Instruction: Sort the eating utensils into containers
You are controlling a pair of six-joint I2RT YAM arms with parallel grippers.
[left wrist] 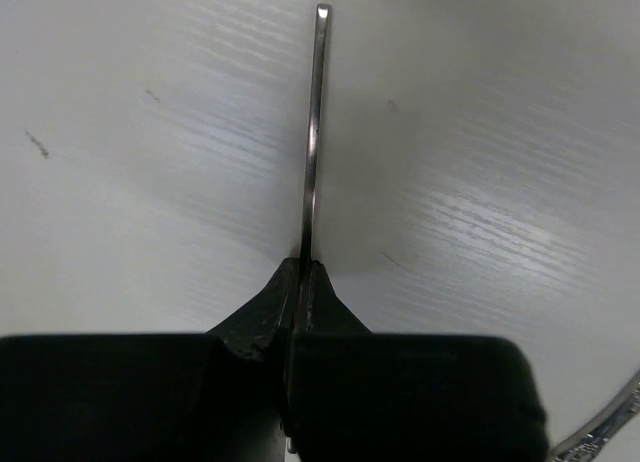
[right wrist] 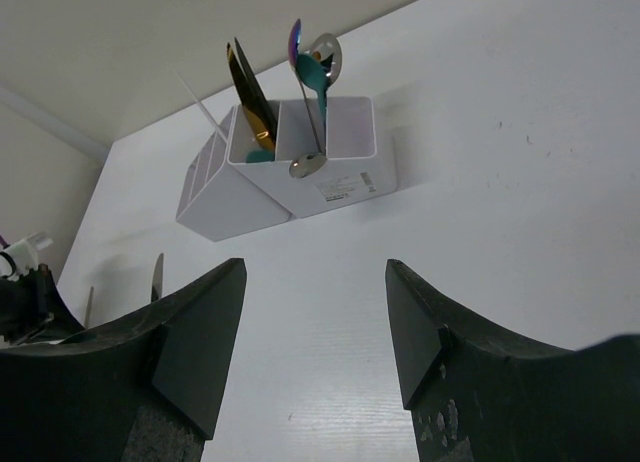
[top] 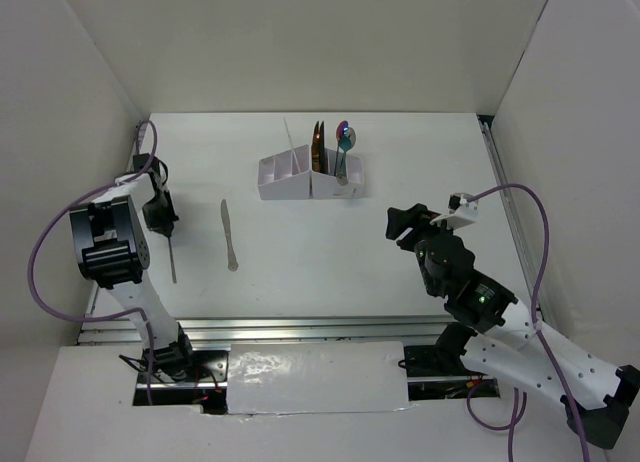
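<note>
Left hand tight on thin utensil

Two organizer boxes, one silver knife, one thin stick, two grippers.

On the table, two organizer boxes sit centre-back, utensils in the right one; a knife lies front-left, a thin stick farther left.
</note>
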